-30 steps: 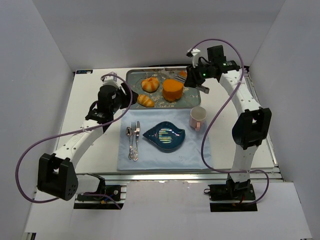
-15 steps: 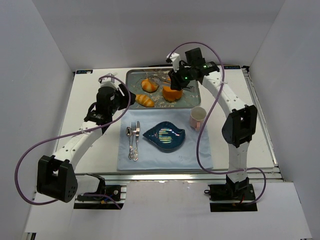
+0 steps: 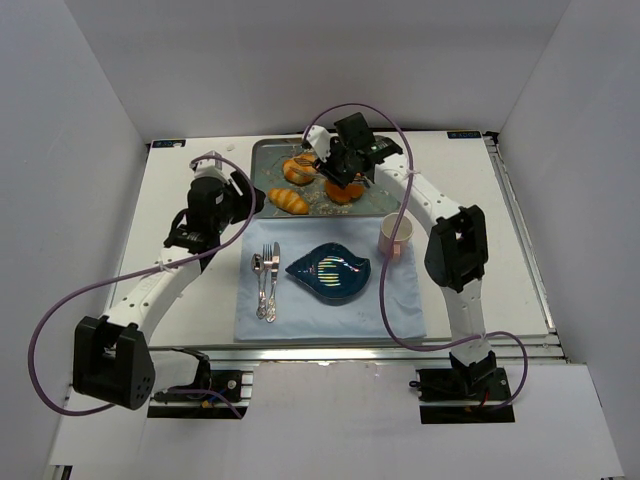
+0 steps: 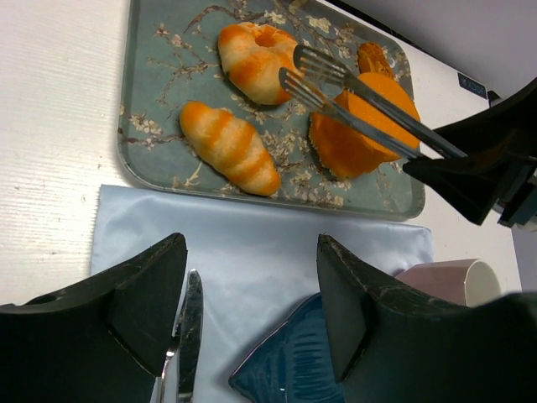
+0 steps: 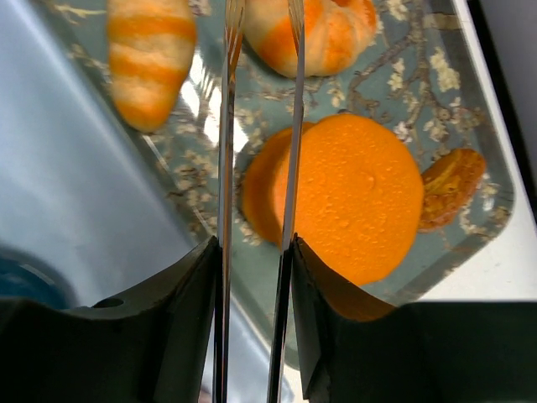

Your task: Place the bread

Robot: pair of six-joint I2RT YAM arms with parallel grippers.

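Right gripper pinching metal tongs, tong tips at the bread, gripper itself back over the tray.

Golden-orange bread with cream seams, teal blossom-patterned tray.

Overhead looks down; both close wrist views share the tray.

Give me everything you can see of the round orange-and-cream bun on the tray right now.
The round knotted bun has golden-orange lobes split by pale cream seams, with a dimple on top; it looks soft and whole. It lies in the left half of the floral tray, beyond the long ridged roll and apart from it. The metal tongs in the right gripper reach its right edge; contact cannot be told.
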